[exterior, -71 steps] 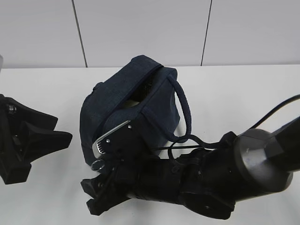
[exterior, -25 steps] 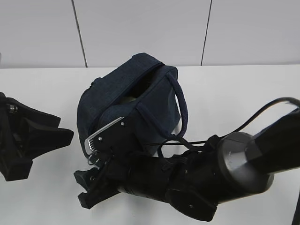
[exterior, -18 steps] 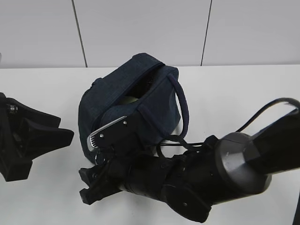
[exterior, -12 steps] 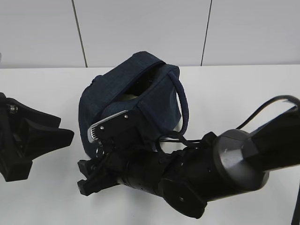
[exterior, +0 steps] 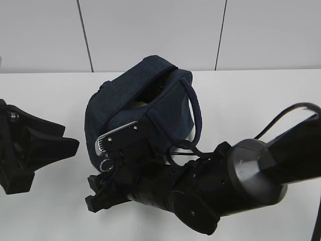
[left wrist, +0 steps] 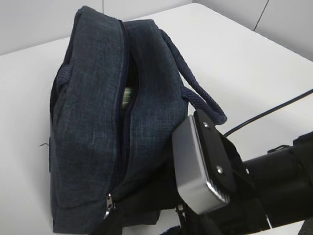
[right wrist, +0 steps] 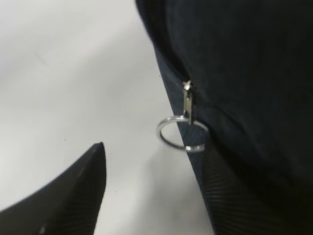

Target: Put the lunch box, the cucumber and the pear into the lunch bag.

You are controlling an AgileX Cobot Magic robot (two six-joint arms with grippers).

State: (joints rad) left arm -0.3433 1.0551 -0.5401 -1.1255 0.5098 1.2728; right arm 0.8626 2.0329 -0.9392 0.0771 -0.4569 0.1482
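The navy lunch bag [exterior: 135, 108] stands mid-table with its top zipper partly open and its rope handle [exterior: 196, 113] hanging to the right. Something pale green [left wrist: 127, 98] shows in the gap, and a pale yellowish bit shows in the exterior view [exterior: 140, 104]; I cannot tell which item each is. The cucumber is hidden. My right gripper [right wrist: 151, 166] is open at the bag's front left corner. The metal ring pull [right wrist: 177, 133] hangs just above its right finger [right wrist: 234, 196], which lies against the fabric. My left gripper [exterior: 70, 139] is open and empty to the left of the bag.
The right arm [exterior: 210, 191] lies across the front of the table, with its wrist camera housing [left wrist: 198, 169] close against the bag. Cables loop beside the handle [exterior: 180, 150]. A white wall stands behind the table.
My right gripper has shifted slightly around the bag's front left corner, and the bag has rocked a little with it. The left arm has not moved.
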